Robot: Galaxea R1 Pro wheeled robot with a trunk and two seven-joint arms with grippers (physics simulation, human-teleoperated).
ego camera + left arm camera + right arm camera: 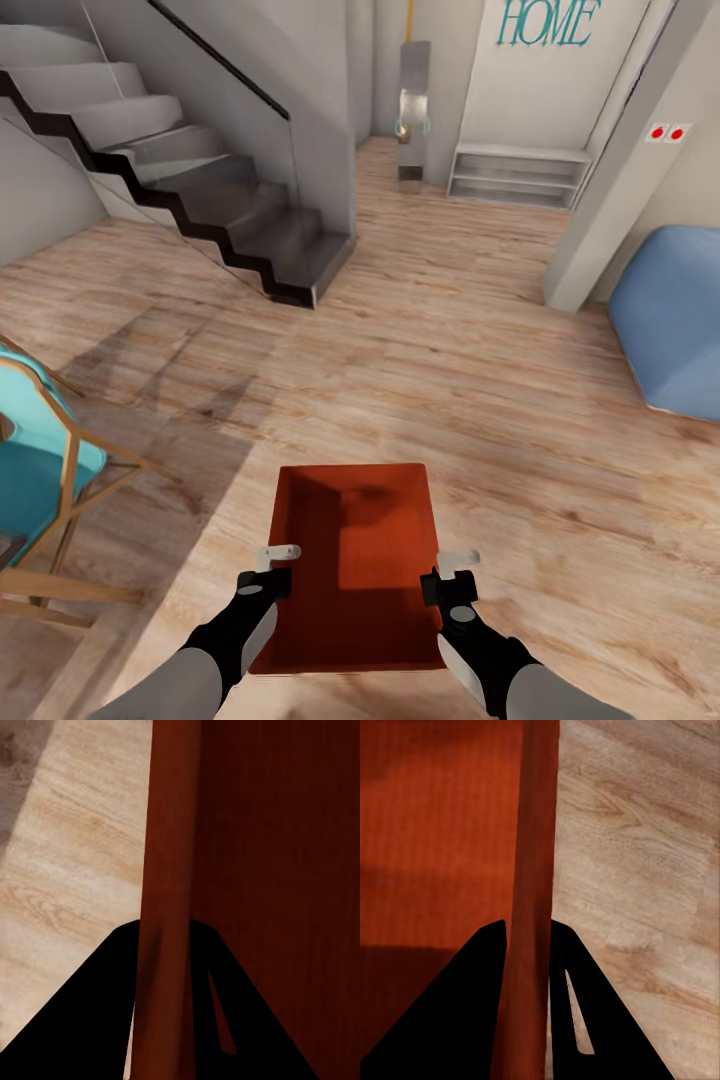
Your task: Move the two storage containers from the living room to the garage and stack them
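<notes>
Head view: One red-orange storage container (350, 560) is carried level above the light wood-plank floor (470, 340), directly in front of the robot, with its long axis pointing away from the camera. The left gripper (268, 568) is clamped on the container's left long wall, and the right gripper (452, 573) is clamped on the right long wall. Each gripper has one finger inside the bin and one outside. The container interior holds nothing. A grey staircase (190, 190) with a dark handrail rises at the upper left. A teal chair with a wooden frame (40, 470) stands at the left edge. A blue sofa (670, 320) sits at the right edge, beside a white wall corner carrying two red buttons (667, 132). Straight ahead, a white shelf unit (518, 175) stands below teal "HOME" lettering (548, 22).

Left wrist view: The left gripper (163, 982) straddles the container wall (169, 870). Both dark fingers (90, 1012) press against the wall, one on each side. The container's red interior lies on one side and the plank floor (75, 832) on the other.

Right wrist view: The right gripper (526, 982) grips the opposite container wall (536, 832) in the same manner, with fingers (457, 1005) closed against both faces. The bin interior lies on one side and the plank floor (645, 870) on the other.
</notes>
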